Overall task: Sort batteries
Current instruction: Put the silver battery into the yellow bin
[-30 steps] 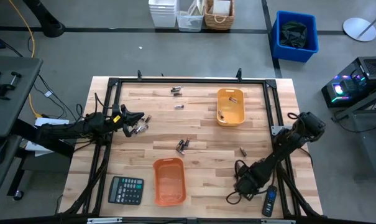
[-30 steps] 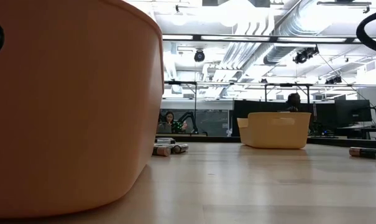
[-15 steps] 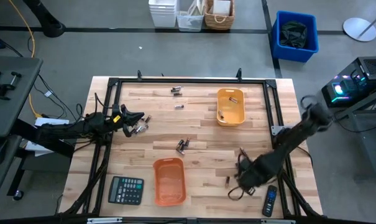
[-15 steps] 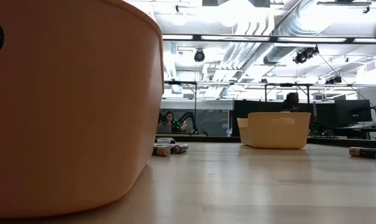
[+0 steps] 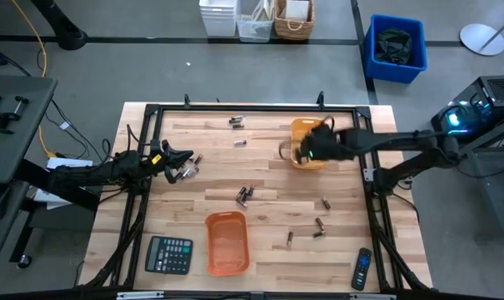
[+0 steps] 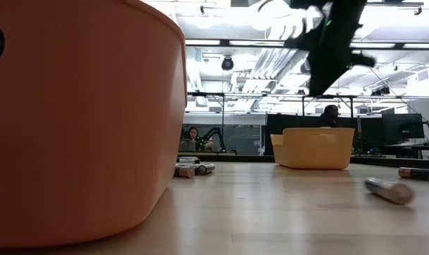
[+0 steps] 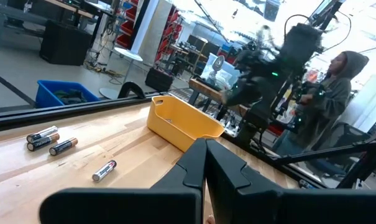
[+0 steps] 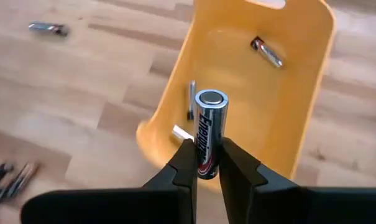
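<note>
My right gripper (image 8: 204,155) hangs over the yellow tray (image 5: 310,158) at the far right of the table, shut on a silver-and-black battery (image 8: 210,121). The tray holds a few batteries (image 8: 266,51) lying on its bottom. Loose batteries lie on the wood at the far side (image 5: 235,122), in the middle (image 5: 245,196) and near right (image 5: 318,225). An orange tray (image 5: 227,243) stands at the near edge. My left gripper (image 5: 183,157) waits shut at the table's left edge, beside more batteries (image 5: 187,172). My right gripper pinches the battery's lower end (image 8: 203,163) between its two fingers. The fingers slant down from the table's right side. The battery stands out beyond the fingertips, its flat end cap (image 8: 211,98) away from the fingers, lifted clear above the yellow tray.
A black calculator (image 5: 168,254) lies at the near left beside the orange tray, and a black remote (image 5: 362,268) at the near right corner. A black frame (image 5: 252,108) runs round the table's edges. A person (image 7: 327,99) stands beyond the table's right side.
My right gripper has swung from the table's near right corner, by the remote, up and toward the far edge, turning as it went, and now hangs over the yellow tray. Two batteries now lie bare on the wood where it was.
</note>
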Robot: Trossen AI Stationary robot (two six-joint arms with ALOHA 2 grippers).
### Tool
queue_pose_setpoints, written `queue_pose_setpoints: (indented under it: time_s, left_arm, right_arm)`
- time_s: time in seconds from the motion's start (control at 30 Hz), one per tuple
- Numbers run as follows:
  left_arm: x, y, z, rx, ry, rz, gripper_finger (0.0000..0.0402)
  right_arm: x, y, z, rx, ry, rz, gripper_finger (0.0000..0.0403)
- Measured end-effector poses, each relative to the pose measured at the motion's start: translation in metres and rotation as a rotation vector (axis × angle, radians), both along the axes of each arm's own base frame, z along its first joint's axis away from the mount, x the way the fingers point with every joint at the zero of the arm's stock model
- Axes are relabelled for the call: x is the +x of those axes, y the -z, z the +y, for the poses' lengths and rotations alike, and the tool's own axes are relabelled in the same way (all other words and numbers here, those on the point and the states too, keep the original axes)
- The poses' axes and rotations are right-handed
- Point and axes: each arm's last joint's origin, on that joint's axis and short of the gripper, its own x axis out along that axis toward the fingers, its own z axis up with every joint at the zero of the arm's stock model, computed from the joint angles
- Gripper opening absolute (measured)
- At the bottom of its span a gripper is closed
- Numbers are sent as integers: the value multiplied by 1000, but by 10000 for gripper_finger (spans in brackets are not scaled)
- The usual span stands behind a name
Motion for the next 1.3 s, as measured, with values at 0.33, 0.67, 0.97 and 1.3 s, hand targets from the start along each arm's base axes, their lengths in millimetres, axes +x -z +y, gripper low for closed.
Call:
queue_pose_setpoints:
  time_s: [0.33,0.67,0.97,1.3]
  left_arm:
    - [0,0,0,0,0,1,1]
    - [0,0,0,0,0,0,1]
    - [0,0,0,0,0,1,1]
    - [0,0,0,0,0,0,1]
  right_arm:
    - [17,15,-49,113,-31,-65,188]
    - [91,23,-106,-30,-449,-599,214]
    - [155,53,-144,-44,-859,-321,214]
    - [211,79,-157,-5,-1083,-16,215]
